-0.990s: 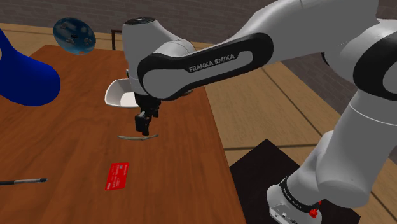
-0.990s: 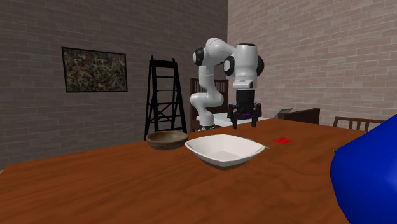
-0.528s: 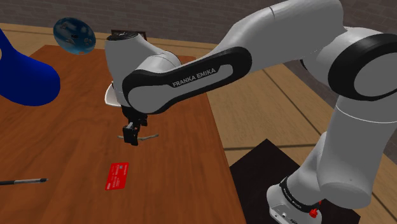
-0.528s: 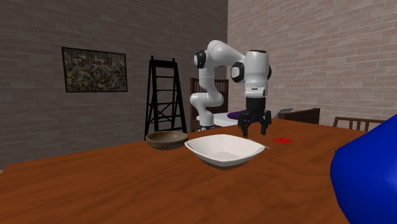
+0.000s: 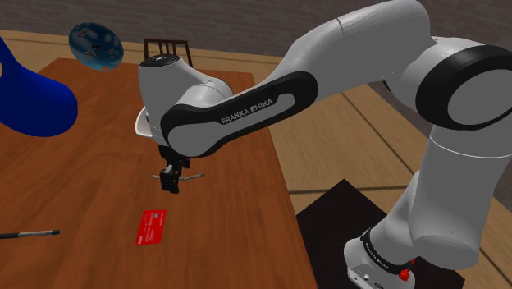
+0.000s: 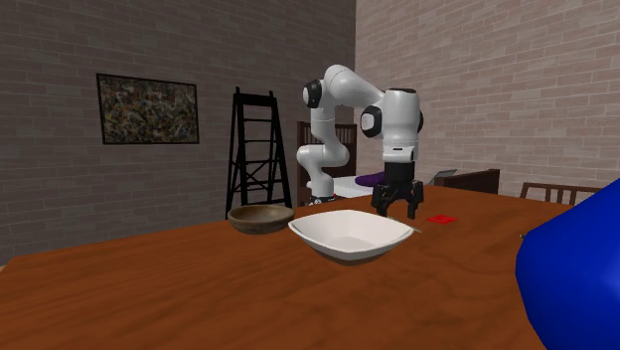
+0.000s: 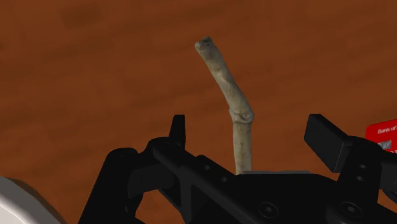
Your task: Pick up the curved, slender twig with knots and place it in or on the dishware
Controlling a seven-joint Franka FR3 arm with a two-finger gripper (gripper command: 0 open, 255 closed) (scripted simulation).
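The twig [image 7: 226,84] is pale, thin and bent, with a knot, and it lies flat on the brown wooden table [image 5: 90,189]. My black gripper [image 7: 251,133] hangs open just above it. The fingers [image 7: 178,130] stand apart on either side of the twig's near end and do not touch it. In the shoulder view the gripper [image 5: 171,179] is low over the twig [image 5: 194,175]. A white square bowl [image 6: 350,235] stands beside it, toward the second exterior view's camera, with the gripper [image 6: 396,206] just behind it. Most of the bowl [image 5: 141,123] is hidden by my arm in the shoulder view.
A red card [image 5: 152,227] lies near the gripper, on the stand's side of it. A dark pen [image 5: 29,234] rests at the shoulder view's left edge. A brown bowl [image 6: 260,218] stands next to the white one. A large blue object [image 5: 33,94] stands at the left.
The arm has swung toward the shoulder view's left and come down, so the gripper now hangs right over the twig. The fingers have stayed open. The twig has not moved.
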